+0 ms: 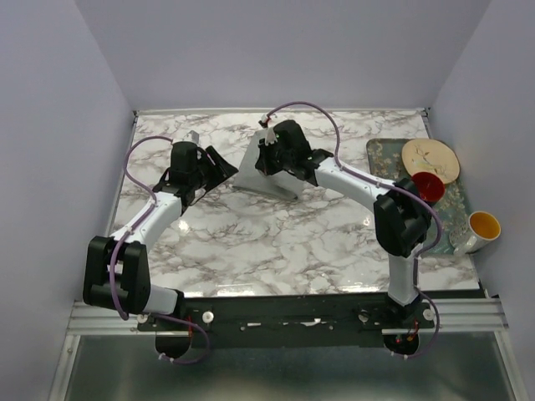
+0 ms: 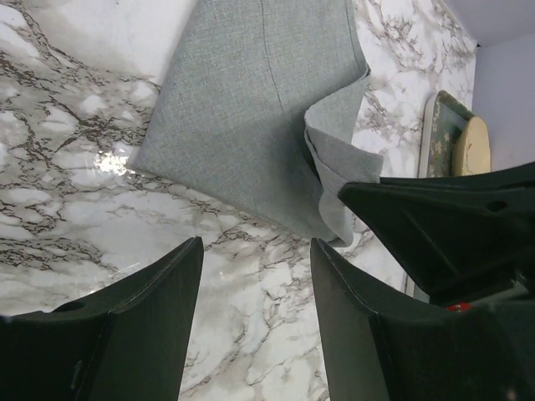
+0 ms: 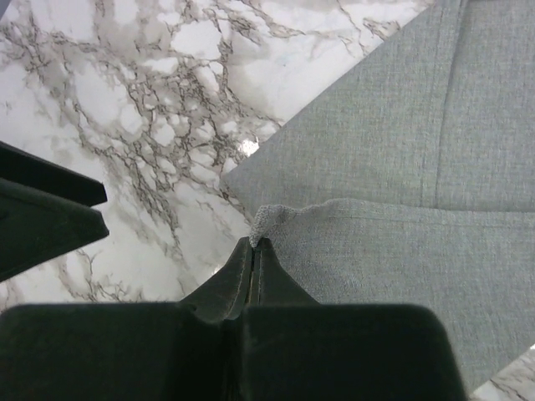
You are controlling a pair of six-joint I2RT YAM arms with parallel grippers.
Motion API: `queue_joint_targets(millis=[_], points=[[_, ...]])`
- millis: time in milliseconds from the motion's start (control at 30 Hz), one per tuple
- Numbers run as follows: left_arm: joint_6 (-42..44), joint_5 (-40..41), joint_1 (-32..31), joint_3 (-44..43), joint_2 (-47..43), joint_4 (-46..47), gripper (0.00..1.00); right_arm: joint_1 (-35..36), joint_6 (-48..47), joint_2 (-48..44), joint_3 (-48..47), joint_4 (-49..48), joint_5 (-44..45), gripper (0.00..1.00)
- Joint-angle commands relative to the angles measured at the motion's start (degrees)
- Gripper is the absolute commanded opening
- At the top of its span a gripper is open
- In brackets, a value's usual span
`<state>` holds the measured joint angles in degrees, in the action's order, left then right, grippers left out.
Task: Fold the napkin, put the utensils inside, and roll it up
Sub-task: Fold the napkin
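The grey-green napkin [image 1: 251,174] lies at the back middle of the marble table, with one side lifted off the surface like a tent. My right gripper [image 1: 265,155] is shut on a corner of it; in the right wrist view the jaws [image 3: 255,246] pinch the corner, and the cloth [image 3: 401,150] folds over itself below. My left gripper [image 1: 219,165] is open and empty just left of the napkin. In the left wrist view it [image 2: 255,317] hovers over bare marble, short of the napkin's edge [image 2: 251,109]. I can make out no utensils.
A floral grey tray [image 1: 380,154] at the right edge holds a cream plate [image 1: 430,159], a red cup [image 1: 427,185] and a white mug with a yellow inside [image 1: 481,227]. Grey walls close off the back and both sides.
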<state>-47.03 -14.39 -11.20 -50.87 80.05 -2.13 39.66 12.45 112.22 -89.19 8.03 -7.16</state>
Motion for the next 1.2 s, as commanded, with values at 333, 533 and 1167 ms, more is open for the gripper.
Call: queue_joint_targets(millis=[333,533,1167], points=[[-0.44,-0.81,0.74,1.66,-2.35,1.69,0.63,1.21,4.34,9.94,-9.34,0.41,8.66,0.02],[-0.35,-1.08,1.09,1.57,-2.36,1.52,0.63,1.3,4.96,12.67,-11.0,0.76,4.79,0.05],[1.4,-4.23,1.89,-1.75,0.35,-0.5,0.74,0.69,7.85,14.71,-18.24,14.55,-2.95,0.58]])
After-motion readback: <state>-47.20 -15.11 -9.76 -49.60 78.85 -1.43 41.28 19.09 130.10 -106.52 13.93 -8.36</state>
